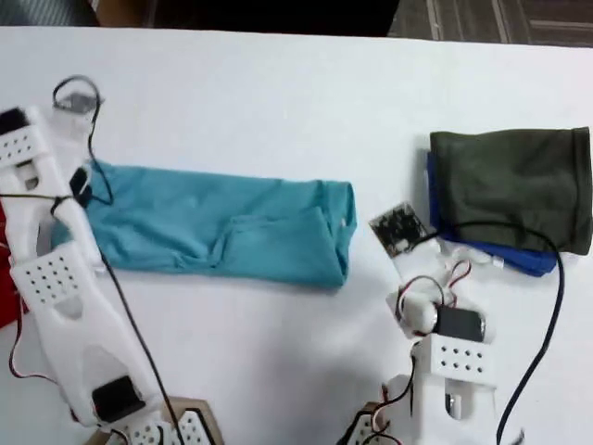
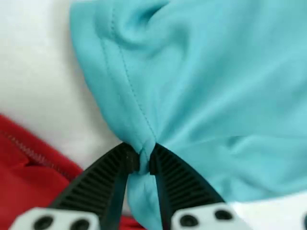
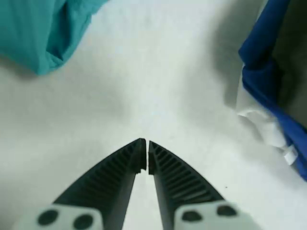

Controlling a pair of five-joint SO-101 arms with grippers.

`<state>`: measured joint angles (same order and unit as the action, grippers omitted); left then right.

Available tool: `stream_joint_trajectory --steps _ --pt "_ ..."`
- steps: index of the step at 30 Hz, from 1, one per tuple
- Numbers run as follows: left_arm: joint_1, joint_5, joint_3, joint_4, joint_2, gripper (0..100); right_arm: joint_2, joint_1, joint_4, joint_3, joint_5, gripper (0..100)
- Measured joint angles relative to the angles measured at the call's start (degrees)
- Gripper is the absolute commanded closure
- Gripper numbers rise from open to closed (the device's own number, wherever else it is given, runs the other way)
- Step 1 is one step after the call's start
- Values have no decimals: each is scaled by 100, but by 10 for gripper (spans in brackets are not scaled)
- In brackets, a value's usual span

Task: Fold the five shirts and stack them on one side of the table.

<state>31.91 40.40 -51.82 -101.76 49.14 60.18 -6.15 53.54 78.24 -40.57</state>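
A teal shirt [image 1: 222,227] lies folded into a long strip across the middle of the table. My left gripper [image 2: 144,160] is shut on the teal shirt [image 2: 206,86] at its left end, pinching a fold of cloth along the hem. A red shirt [image 2: 29,177] lies under that gripper, at the table's left edge [image 1: 5,269]. At the right, a folded dark green shirt [image 1: 514,185] sits on top of a blue shirt [image 1: 505,255]. My right gripper [image 3: 146,155] hangs shut over bare table between the teal shirt [image 3: 43,28] and the blue shirt [image 3: 268,91], holding nothing.
The white table [image 1: 278,83] has free room along the back and in the front middle. The arms' white bodies [image 1: 65,297] and cables stand at the front left and front right [image 1: 449,357].
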Motion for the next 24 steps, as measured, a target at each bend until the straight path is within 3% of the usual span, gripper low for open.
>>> stream_joint_trajectory --steps 6,12,18,24 --pt "-1240 -624 1811 0 -2330 975 18 -79 -554 862 -62 977" --pt "-3138 -1090 2497 0 -4053 975 26 -79 -712 932 -9 977" --pt "-4818 -1380 2558 70 -4220 975 26 -677 -941 932 510 977" --pt "-5319 -1442 2558 545 -3376 975 26 -765 -949 932 580 977"
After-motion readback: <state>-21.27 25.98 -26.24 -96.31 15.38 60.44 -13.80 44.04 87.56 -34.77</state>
